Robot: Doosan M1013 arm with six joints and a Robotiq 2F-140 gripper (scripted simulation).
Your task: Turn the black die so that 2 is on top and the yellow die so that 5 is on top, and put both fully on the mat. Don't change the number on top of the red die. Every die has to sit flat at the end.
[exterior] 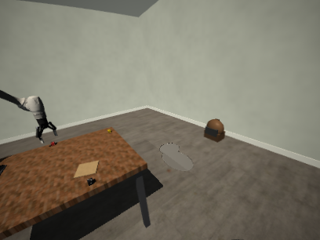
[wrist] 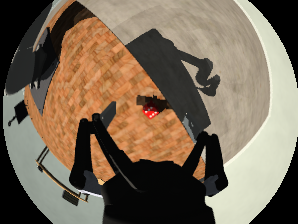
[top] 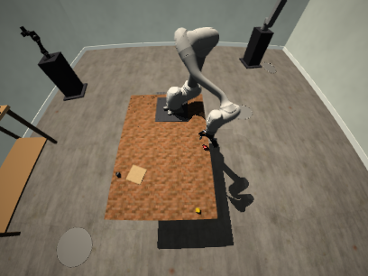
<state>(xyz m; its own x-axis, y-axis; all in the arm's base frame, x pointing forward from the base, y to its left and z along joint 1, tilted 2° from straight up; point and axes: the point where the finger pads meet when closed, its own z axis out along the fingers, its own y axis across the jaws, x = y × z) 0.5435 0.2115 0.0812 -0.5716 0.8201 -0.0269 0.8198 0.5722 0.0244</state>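
Note:
The red die [top: 205, 147] [exterior: 52, 144] [wrist: 150, 108] lies near the right edge of the wooden table [top: 171, 180] [exterior: 35, 176]. My gripper [top: 208, 139] [exterior: 48, 134] [wrist: 151, 112] hangs just above it, fingers wide open and empty. The black die [top: 118, 174] [exterior: 90, 181] lies just left of the tan mat [top: 136, 174] [exterior: 86, 169], off it. The yellow die [top: 197, 209] [exterior: 109, 131] lies near the table's front right corner, far from the mat. I cannot read the top numbers.
Two black pedestals [top: 62, 75] [top: 257, 46] stand at the back of the room. A wooden bench [top: 15, 176] is at the left. Grey floor discs [top: 74, 246] [exterior: 176, 156] lie on the floor. A brown object [exterior: 214, 129] sits by the wall.

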